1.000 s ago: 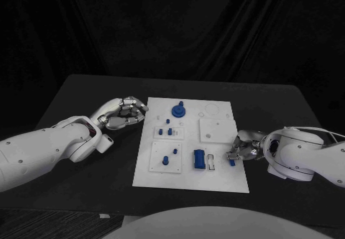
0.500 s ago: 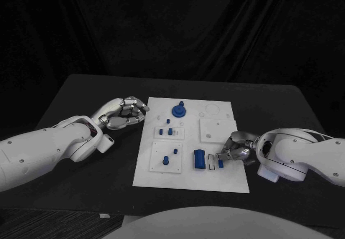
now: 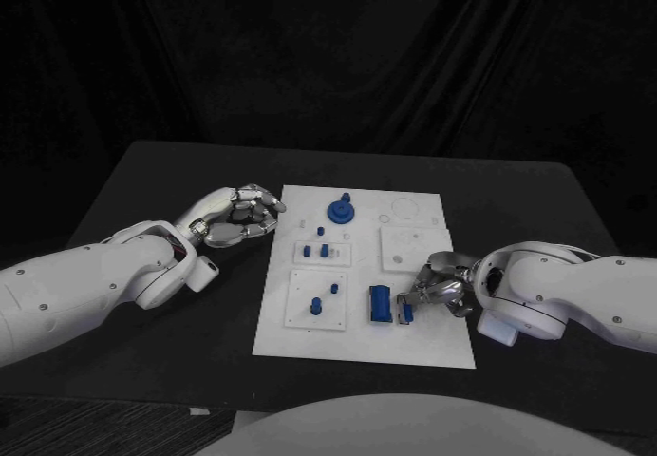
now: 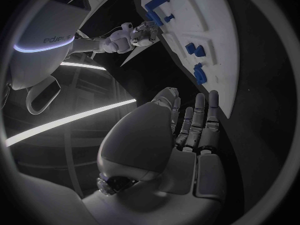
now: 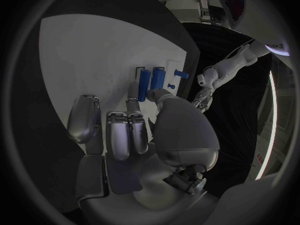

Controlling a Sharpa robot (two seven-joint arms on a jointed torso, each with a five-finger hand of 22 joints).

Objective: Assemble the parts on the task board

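Head view: right hand (image 3: 436, 288) sits over the near right part of the task board (image 3: 365, 347), fingers pinching a small blue part (image 3: 409, 305) just beside the slotted holder next to the upright blue block (image 3: 378, 303), apparently to line it up for insertion; left hand (image 3: 235, 218) rests off the board's far left edge, fingers curled on nothing, clear of the work. Left wrist view: its fingers (image 4: 199, 116) lie loosely bent and empty beside the board. Right wrist view: fingertips (image 5: 133, 92) meet the blue part (image 5: 144, 85) against the board, beside the block (image 5: 159, 78).
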